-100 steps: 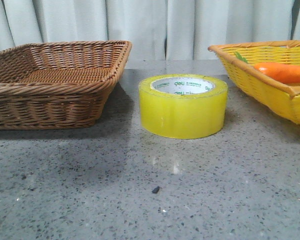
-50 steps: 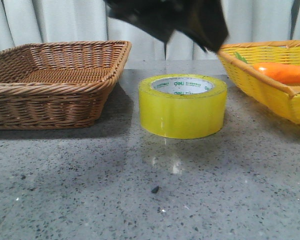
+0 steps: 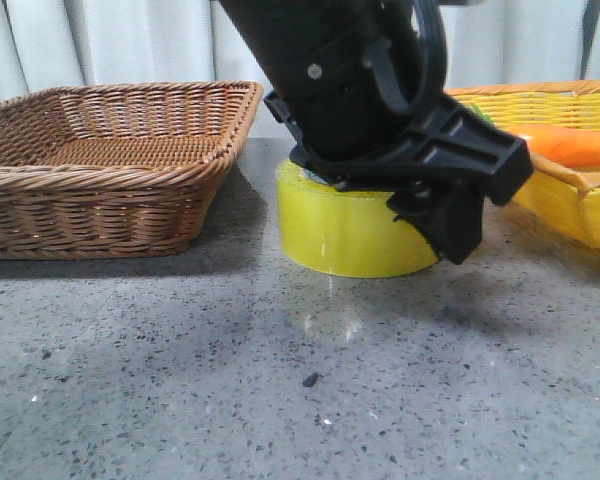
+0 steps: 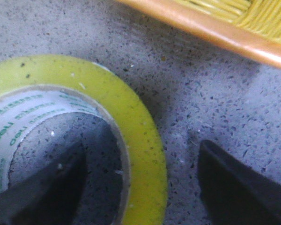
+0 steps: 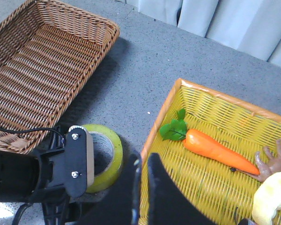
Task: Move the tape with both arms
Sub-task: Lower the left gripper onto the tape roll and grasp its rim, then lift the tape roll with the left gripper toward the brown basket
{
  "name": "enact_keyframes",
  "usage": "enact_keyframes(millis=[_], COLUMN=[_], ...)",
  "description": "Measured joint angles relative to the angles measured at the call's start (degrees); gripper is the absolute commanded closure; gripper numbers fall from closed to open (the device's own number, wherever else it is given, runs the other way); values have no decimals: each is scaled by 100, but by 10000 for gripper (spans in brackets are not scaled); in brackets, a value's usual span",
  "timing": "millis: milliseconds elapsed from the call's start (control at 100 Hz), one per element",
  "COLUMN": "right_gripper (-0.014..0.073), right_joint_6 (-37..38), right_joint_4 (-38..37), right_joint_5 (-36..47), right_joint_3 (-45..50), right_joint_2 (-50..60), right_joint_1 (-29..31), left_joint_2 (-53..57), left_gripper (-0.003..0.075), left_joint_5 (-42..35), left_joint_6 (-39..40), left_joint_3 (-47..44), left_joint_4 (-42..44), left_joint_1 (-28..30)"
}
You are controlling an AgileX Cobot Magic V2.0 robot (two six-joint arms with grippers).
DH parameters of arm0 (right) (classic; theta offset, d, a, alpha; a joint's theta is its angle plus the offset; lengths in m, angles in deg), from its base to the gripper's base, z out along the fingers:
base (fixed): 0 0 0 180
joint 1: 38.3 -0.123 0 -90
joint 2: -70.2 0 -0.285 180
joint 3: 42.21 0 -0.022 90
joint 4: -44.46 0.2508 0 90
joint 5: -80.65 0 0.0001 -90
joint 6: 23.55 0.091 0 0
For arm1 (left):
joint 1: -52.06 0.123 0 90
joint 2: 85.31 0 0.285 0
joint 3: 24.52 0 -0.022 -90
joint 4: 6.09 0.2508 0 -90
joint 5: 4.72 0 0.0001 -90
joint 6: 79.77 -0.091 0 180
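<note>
The yellow tape [image 3: 342,236] lies flat on the grey table between the two baskets. My left gripper [image 4: 140,157] is open and down over the tape. It straddles the roll's wall [image 4: 131,108], with one finger inside the white core and the other outside, toward the yellow basket. Neither finger visibly touches the wall. In the front view the left arm [image 3: 370,90] covers the top of the roll. My right gripper [image 5: 144,161] is shut and empty. It hangs high above the table near the yellow basket's rim, and the tape [image 5: 113,154] shows below it.
A brown wicker basket [image 3: 110,170] stands left of the tape. A yellow basket [image 3: 540,175] stands to its right, holding an orange carrot [image 5: 215,150] and other toys, with its rim [image 4: 215,28] close to the roll. A small dark speck [image 3: 310,379] lies on the table in front.
My left arm has come down from above into the front view and lowered its open gripper over the tape. The tape has not moved.
</note>
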State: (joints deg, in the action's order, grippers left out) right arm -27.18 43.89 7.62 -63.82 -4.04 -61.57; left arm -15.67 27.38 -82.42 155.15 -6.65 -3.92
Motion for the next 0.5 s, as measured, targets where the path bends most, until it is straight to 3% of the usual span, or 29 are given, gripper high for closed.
enact_keyframes(millis=[180,300,350,500], right_gripper=[668,668,668,668], right_joint_6=[0,0,0,0], right_joint_4=[0,0,0,0], right_joint_5=[-14,-14,-14,-14], right_joint_3=[0,0,0,0], right_joint_2=[0,0,0,0], right_joint_1=[0,0,0,0], left_joint_2=[-24,-24,-24,-87], left_gripper=[601,711,742,741], left_joint_5=[0,-1,12,302], left_joint_6=[-27,-25,-25,-25], left_joint_3=[28,30,51,248], left_joint_4=[56,21,21,21], left_joint_1=[22,22,22,22])
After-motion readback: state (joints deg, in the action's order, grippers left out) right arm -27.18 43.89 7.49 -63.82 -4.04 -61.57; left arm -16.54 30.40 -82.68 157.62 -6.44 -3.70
